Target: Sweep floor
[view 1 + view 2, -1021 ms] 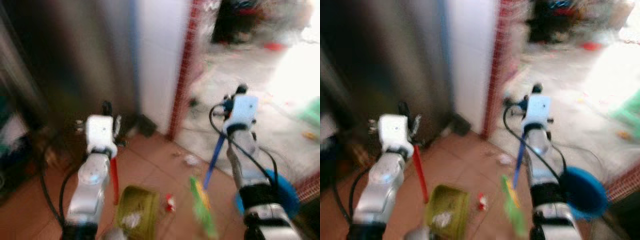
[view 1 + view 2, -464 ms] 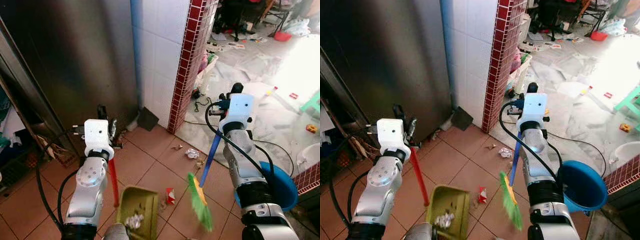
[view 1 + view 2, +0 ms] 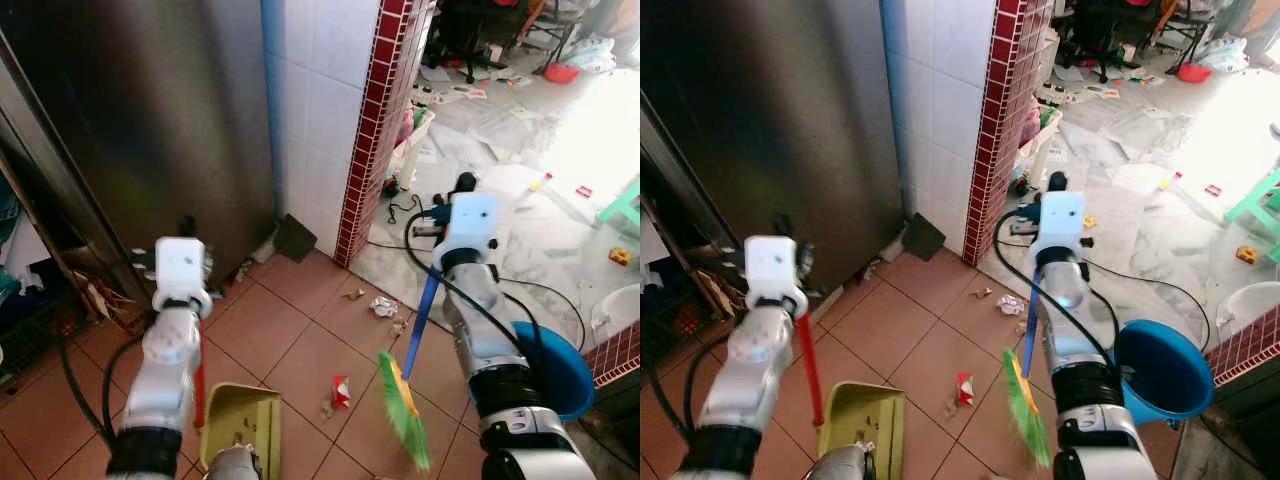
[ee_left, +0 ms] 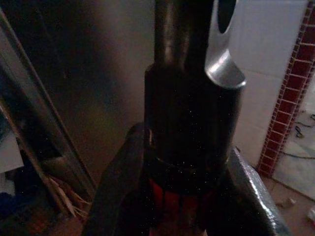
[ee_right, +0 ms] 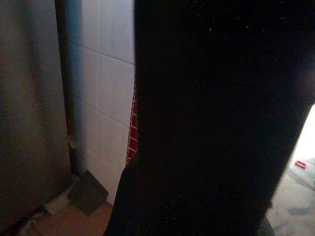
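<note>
Broom [image 3: 402, 404] pinched in the right tool [image 3: 452, 203], bristles angled toward litter; left tool [image 3: 178, 262] clamps the dustpan [image 3: 240, 428] handle, ready to catch.

One broom [image 3: 404, 405], one dustpan [image 3: 240, 424]

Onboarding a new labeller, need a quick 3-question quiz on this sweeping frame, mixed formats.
1. True or false: the green dustpan rests on the terracotta floor tiles below the left hand.
2. Multiple choice: what colour is the broom handle held by the right hand? A) red B) blue C) yellow
3. Fill in: the small red and white wrapper lies between the dustpan and the green ____.

Key: 1 true. 2 B. 3 broom head.
</note>
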`<state>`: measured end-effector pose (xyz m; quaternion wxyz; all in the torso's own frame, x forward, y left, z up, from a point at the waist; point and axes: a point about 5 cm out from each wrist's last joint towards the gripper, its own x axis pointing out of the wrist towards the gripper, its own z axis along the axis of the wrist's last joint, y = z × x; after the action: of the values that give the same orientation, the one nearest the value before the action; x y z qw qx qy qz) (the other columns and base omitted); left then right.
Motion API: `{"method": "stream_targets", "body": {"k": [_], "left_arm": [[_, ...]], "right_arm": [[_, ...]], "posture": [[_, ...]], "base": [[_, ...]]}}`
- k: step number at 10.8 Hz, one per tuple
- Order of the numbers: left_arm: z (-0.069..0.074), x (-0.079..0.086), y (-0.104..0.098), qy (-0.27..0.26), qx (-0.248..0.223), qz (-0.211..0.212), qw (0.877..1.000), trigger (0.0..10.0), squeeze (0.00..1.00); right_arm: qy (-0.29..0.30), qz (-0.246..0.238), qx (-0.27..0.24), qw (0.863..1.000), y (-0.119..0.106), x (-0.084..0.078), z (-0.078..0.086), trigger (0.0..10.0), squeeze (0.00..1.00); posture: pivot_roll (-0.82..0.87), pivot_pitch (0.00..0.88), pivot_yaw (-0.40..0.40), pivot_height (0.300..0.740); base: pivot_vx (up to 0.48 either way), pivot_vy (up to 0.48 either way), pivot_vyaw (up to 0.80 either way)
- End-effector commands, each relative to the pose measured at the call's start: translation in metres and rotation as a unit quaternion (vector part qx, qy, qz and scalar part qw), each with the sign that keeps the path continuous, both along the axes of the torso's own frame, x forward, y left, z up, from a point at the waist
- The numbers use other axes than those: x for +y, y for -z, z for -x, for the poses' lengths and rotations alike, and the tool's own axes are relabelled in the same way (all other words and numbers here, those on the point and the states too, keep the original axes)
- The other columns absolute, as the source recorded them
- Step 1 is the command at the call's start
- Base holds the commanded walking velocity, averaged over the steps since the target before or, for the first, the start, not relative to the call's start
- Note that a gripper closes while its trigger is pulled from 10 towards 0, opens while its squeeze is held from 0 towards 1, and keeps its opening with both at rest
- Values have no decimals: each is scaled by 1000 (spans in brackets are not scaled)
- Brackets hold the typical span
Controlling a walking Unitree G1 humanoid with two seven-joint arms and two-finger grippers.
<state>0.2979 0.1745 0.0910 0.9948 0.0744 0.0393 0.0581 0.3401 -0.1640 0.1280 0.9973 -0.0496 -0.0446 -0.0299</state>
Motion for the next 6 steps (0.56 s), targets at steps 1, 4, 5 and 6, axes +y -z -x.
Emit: {"method": "stream_targets", "body": {"k": [1,4,5,6], "left_arm": [[-13,-10,-14,11,-45,-15,999,10000,0],[-34,-43,-9,41,-71,-13,997,10000,0],[-38,-55,-3,52,-55,-9,997,10000,0],[-35,-75,14,83,-16,-21,996,10000,0]], "right_arm": [[6,-6,1,1000,-4,2,-5,10000,0],[13,-37,5,999,-7,11,-9,10000,0],[12,-36,2,999,-9,12,-8,10000,0],[15,-31,1,999,-9,9,-7,10000,0]], "posture": [[-43,18,-38,740],[-102,30,-30,740],[-116,34,-29,740],[-145,40,-23,740]], "base": [[0,0,0],[0,0,0],[0,0,0],[0,0,0]]}}
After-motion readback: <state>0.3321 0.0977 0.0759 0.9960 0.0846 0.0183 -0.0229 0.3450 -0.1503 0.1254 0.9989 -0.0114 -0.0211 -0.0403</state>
